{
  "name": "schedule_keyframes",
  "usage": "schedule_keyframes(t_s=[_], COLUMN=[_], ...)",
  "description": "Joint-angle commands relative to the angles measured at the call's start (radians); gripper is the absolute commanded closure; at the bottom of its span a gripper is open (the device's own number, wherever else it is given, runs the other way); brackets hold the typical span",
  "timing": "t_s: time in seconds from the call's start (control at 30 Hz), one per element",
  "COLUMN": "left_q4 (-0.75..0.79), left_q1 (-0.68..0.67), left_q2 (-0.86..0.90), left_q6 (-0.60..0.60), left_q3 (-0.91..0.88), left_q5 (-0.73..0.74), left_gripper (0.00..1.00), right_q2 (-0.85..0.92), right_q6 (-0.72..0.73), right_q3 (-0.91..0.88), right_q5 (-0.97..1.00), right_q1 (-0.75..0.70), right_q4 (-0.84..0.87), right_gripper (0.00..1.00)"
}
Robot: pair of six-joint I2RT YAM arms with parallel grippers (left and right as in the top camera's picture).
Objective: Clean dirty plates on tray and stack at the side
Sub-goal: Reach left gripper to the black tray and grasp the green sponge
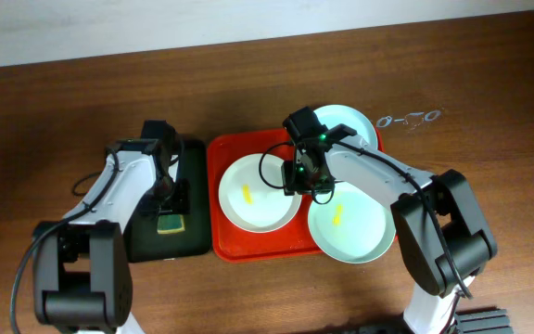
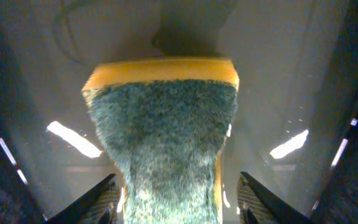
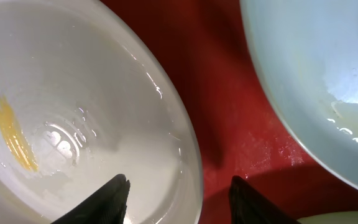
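On the red tray [image 1: 219,243] lie three plates. The white plate [image 1: 248,211] [image 3: 73,68] has a yellow smear [image 3: 10,134]. A mint plate [image 1: 360,237] in front also carries a smear, and another mint plate [image 1: 352,122] sits behind, half hidden by my right arm. My right gripper [image 1: 306,186] [image 3: 179,182] is open and straddles the white plate's right rim, with one finger over the plate and one over the tray. A mint plate [image 3: 309,56] fills the upper right of the right wrist view. My left gripper [image 1: 170,206] [image 2: 178,180] is part open over the green-and-yellow sponge [image 2: 163,124], which is between the fingers but not yet gripped.
The sponge [image 1: 171,223] rests in a dark green tray [image 1: 193,158] left of the red one. A pair of glasses [image 1: 411,118] lies on the wooden table at the back right. Both arm bases stand at the front edge.
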Motion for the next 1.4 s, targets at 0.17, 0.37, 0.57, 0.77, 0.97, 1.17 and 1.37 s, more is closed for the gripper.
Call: schedule_keyframes(t_s=[0.17, 0.37, 0.57, 0.77, 0.97, 1.17, 1.37], left_q4=[0.029, 0.041, 0.041, 0.061, 0.062, -0.021, -0.05], left_q1=[0.026, 0.026, 0.026, 0.026, 0.026, 0.031, 0.031], left_q2=[0.021, 0.021, 0.021, 0.021, 0.021, 0.002, -0.089], left_q6=[0.011, 0.011, 0.011, 0.011, 0.011, 0.011, 0.011], left_q3=[-0.008, -0.008, -0.01, -0.036, -0.025, 0.076, 0.168], left_q5=[-0.003, 0.002, 0.002, 0.001, 0.001, 0.0, 0.002], left_gripper=[0.5, 0.55, 0.52, 0.59, 1.0, 1.0, 1.0], right_q2=[-0.034, -0.034, -0.034, -0.034, -0.034, -0.034, -0.034], right_q6=[0.002, 0.002, 0.002, 0.002, 0.002, 0.002, 0.064], right_q3=[-0.004, -0.004, -0.004, -0.004, -0.004, -0.004, -0.005], right_q5=[-0.005, -0.005, -0.005, -0.005, -0.005, -0.006, -0.006], right_q1=[0.0, 0.0, 0.0, 0.0, 0.0, 0.0, 0.003], right_q4=[0.003, 0.003, 0.003, 0.003, 0.003, 0.005, 0.007], right_gripper=[0.46, 0.46, 0.46, 0.46, 0.46, 0.46, 0.7])
